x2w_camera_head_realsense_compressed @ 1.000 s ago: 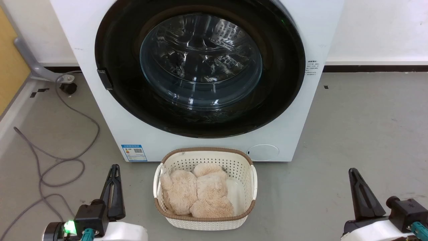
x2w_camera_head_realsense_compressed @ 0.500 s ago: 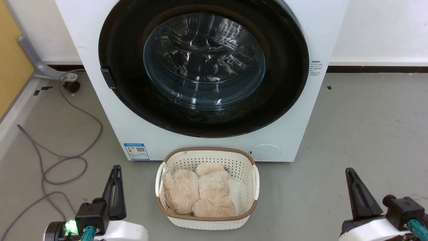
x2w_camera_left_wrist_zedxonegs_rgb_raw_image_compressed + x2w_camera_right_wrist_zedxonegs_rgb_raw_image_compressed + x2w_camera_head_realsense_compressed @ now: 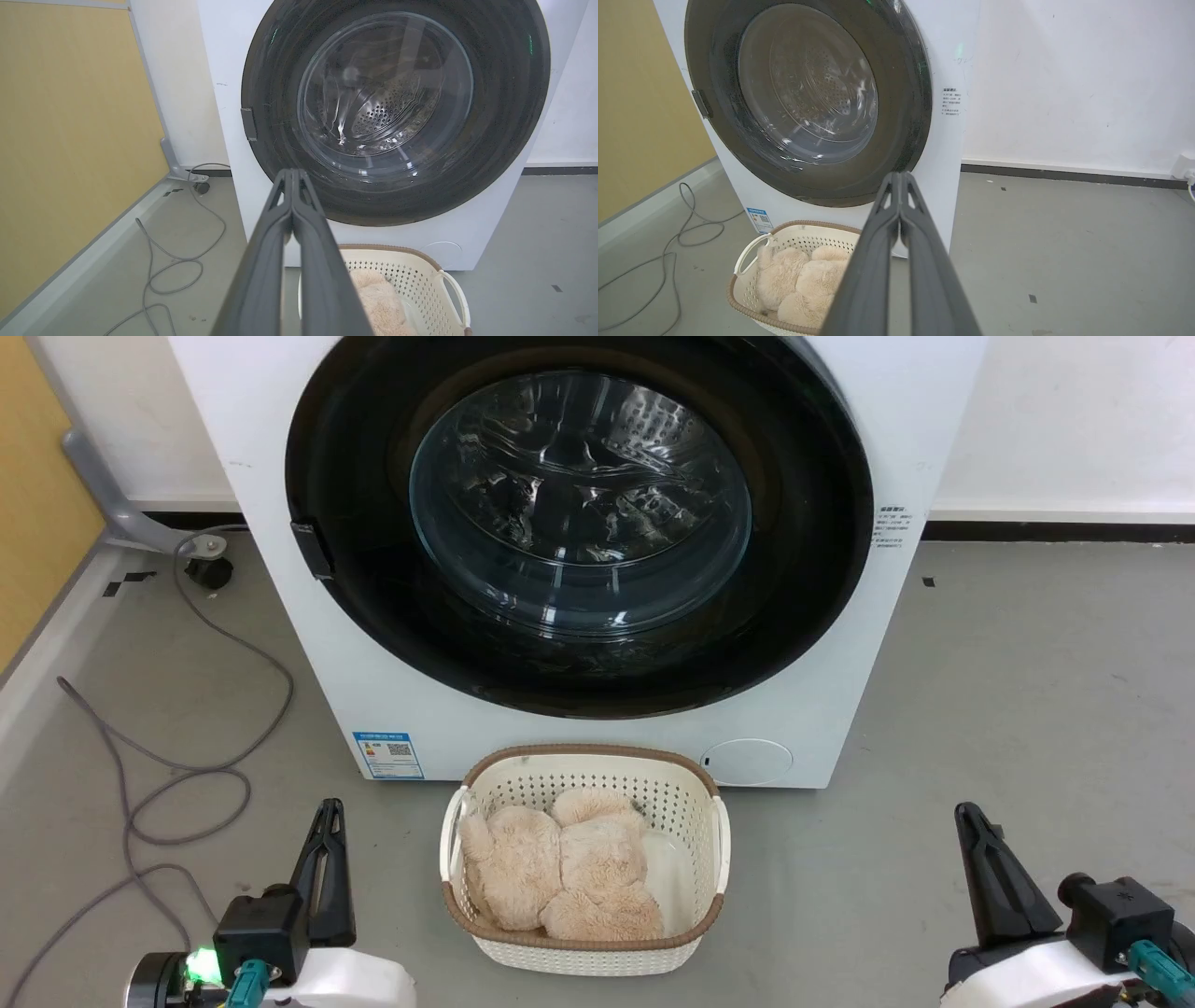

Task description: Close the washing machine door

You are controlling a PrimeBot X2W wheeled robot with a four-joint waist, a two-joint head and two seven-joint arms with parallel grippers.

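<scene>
Head view: the door [image 3: 579, 523] lies flush in the front of the machine [image 3: 840, 691], as it did a second ago. The whole picture has slid slightly rightward since then, so the camera has turned and the things have not moved. The left claw [image 3: 329, 807] stays low at the lower left and the right claw [image 3: 963, 812] at the lower right, both well apart from the door. Both wrist views show the fingers pressed together, left [image 3: 292, 173] and right [image 3: 900, 175], holding nothing. A basket [image 3: 585, 947] with a plush toy [image 3: 560, 877] stands just before the machine.
</scene>
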